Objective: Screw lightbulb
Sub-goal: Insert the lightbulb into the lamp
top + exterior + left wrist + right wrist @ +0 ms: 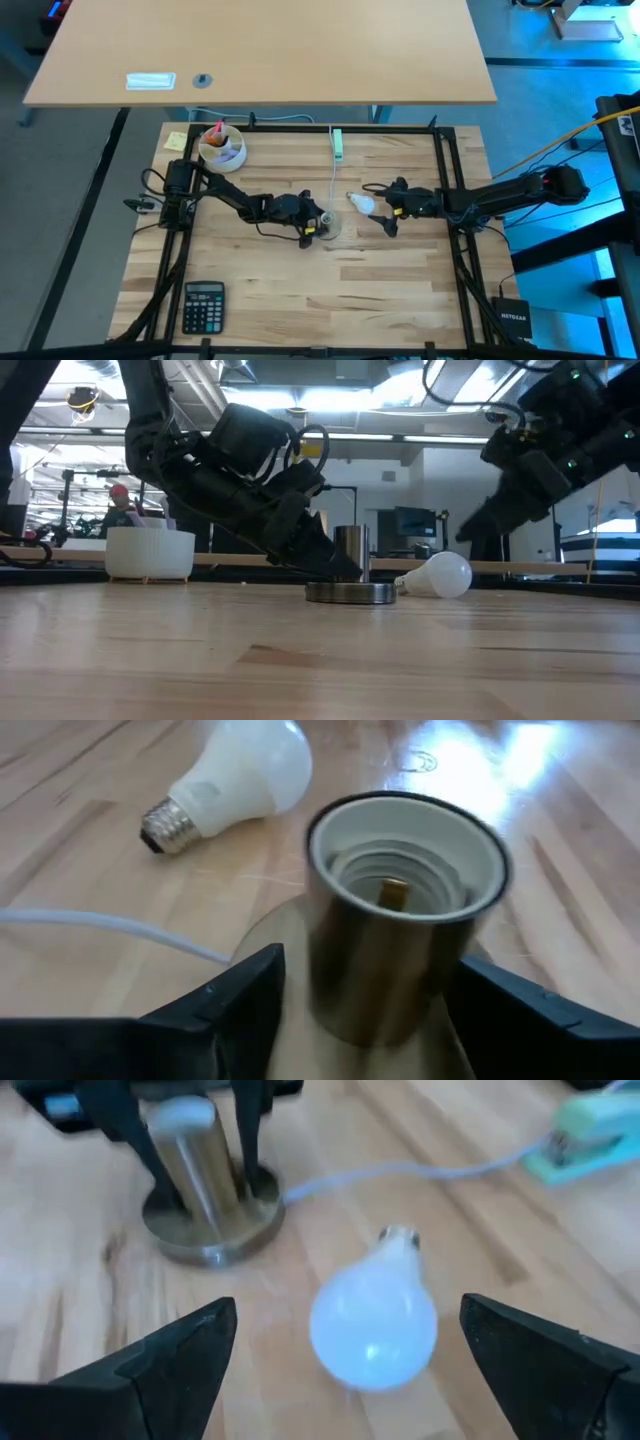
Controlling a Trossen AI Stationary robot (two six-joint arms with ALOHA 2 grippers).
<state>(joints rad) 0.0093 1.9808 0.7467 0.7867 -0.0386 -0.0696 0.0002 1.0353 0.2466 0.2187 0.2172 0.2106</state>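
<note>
Butcher-block tabletop [300, 300]: left gripper [365, 1010] half-closed, bracketing brass socket tube [395, 920]; right gripper [345, 1345] spread wide, approaching loose white frosted lightbulb [372, 1325]. Risk: bulb rolling away.

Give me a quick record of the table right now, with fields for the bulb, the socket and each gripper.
lightbulb: lying on its side on the table, unheld
socket: upright metal tube on a round base, empty, white cord attached
left gripper: at the socket, a finger on either side of the tube
right gripper: open, above the lightbulb, not touching it
</note>
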